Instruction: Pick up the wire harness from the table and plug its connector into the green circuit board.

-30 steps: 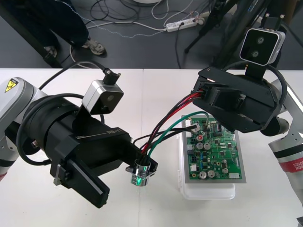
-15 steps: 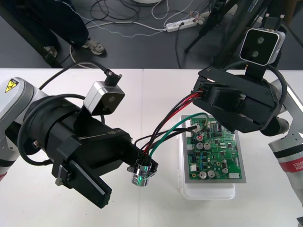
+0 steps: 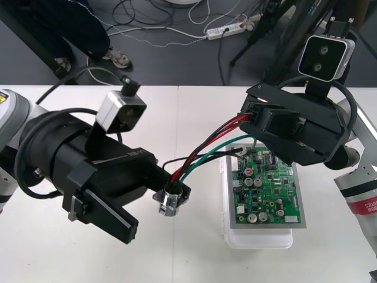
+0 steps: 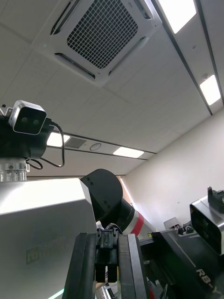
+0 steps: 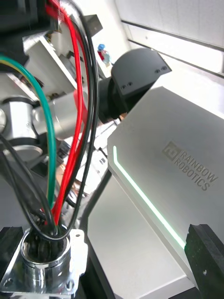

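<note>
The harness's red, black and green wires (image 3: 206, 150) hang in the air between my two grippers. My right gripper (image 3: 254, 116) holds above the far edge of the green circuit board (image 3: 268, 191), shut on the small black plug (image 4: 106, 254), which sits between its fingers (image 4: 132, 268). The round metal socket (image 3: 171, 201) hangs left of the board at the tip of my left gripper (image 3: 158, 215). In the left wrist view the socket (image 5: 44, 261) lies against one finger, while the other finger (image 5: 207, 259) stands far off, so this gripper is open.
The board rests on a white base (image 3: 259, 239) on the light table (image 3: 194, 259), right of centre. Both arms crowd the middle of the table. Cables and a power strip (image 3: 227, 29) lie on the dark floor beyond the far edge.
My left gripper has shifted slightly left, and the socket has gone with it. The wires have shifted a little. The right gripper and plug have not moved.
</note>
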Controlling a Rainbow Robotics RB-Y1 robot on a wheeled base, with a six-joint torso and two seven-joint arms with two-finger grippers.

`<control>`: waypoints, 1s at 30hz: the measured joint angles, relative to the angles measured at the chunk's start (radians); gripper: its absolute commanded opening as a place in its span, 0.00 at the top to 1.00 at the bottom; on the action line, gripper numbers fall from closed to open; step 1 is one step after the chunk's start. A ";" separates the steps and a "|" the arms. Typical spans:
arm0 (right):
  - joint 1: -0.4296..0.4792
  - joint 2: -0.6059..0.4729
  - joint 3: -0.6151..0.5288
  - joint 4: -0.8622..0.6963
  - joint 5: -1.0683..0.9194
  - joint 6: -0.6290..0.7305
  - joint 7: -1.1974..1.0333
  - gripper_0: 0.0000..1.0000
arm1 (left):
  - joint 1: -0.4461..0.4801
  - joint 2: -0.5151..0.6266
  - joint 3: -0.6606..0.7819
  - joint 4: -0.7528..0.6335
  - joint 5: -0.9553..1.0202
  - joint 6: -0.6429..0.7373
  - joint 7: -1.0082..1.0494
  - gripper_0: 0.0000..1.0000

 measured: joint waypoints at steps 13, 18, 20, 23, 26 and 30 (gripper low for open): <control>0.000 0.000 0.000 0.000 0.000 0.001 0.000 1.00 | 0.017 0.039 0.148 0.000 -0.003 0.000 0.000 0.00; 0.000 0.000 0.000 0.000 0.000 0.002 0.000 1.00 | 0.039 0.071 0.196 -0.001 -0.003 0.000 0.000 0.00; 0.000 0.000 0.000 0.000 0.000 0.003 0.000 1.00 | 0.050 0.086 0.211 -0.004 -0.003 0.001 0.000 0.00; 0.000 0.000 0.000 0.000 0.000 0.004 0.000 1.00 | 0.070 0.108 0.229 -0.019 -0.003 0.008 0.000 0.00; 0.000 0.000 0.000 0.000 0.000 0.005 0.000 1.00 | 0.093 0.126 0.244 -0.050 -0.003 0.031 0.000 0.00; 0.000 0.000 0.000 0.000 0.000 0.006 0.000 1.00 | 0.125 0.142 0.266 -0.104 -0.017 0.078 0.000 0.00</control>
